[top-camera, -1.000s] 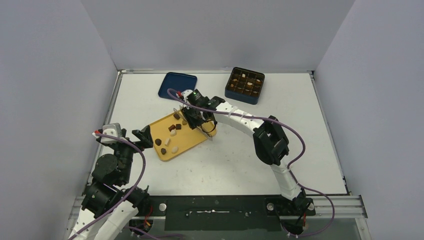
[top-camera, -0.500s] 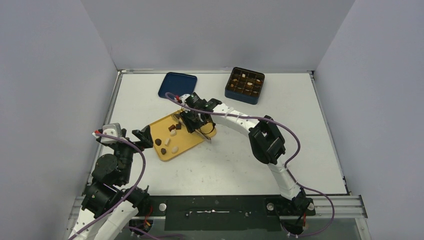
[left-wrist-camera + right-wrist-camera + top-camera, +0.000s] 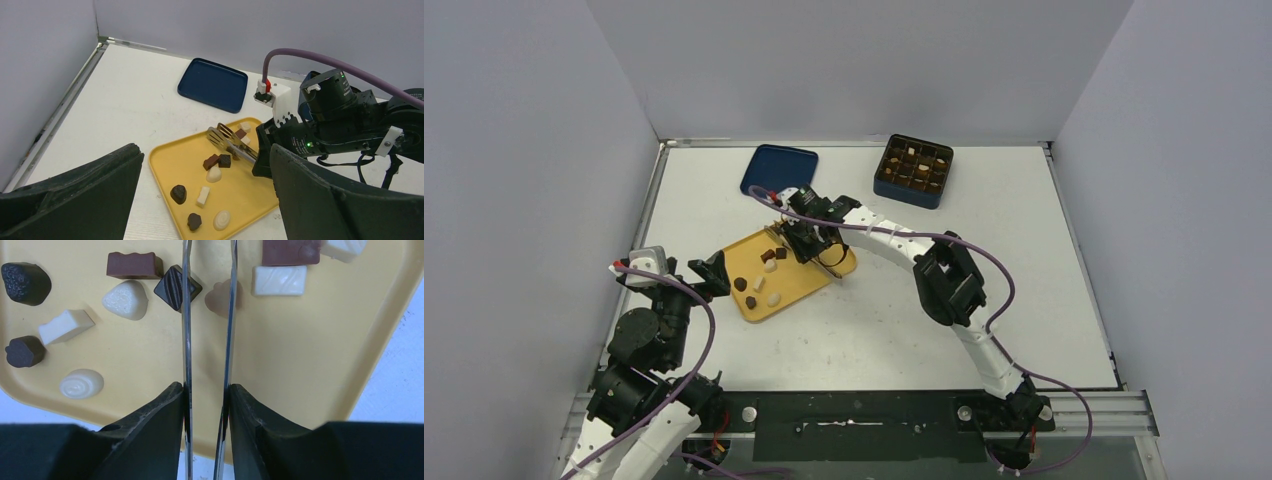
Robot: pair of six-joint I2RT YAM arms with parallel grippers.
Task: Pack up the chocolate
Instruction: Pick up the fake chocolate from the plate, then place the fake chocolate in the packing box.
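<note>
Leftward since a second ago go my tongs (image 3: 230, 144); entry: one caramel chocolate (image 3: 218, 297) on the yellow tray (image 3: 310, 365), right under the blades, dark piece (image 3: 176, 286) just left of them; my right gripper (image 3: 206, 390) squeezing the tongs; my left gripper (image 3: 200, 195) spread wide, farther off.

The left arm (image 3: 649, 335) sits folded close to its base, elbow bent back. The left tool (image 3: 712, 275) points forward and to the right with its jaws spread wide, holding nothing. The right arm (image 3: 944, 285) reaches forward and to the left, elbow raised, forearm stretched out long. The right tool (image 3: 206, 390) grips metal tongs (image 3: 186, 340), its dark fingers (image 3: 155, 425) pressing the two blades from outside.
</note>
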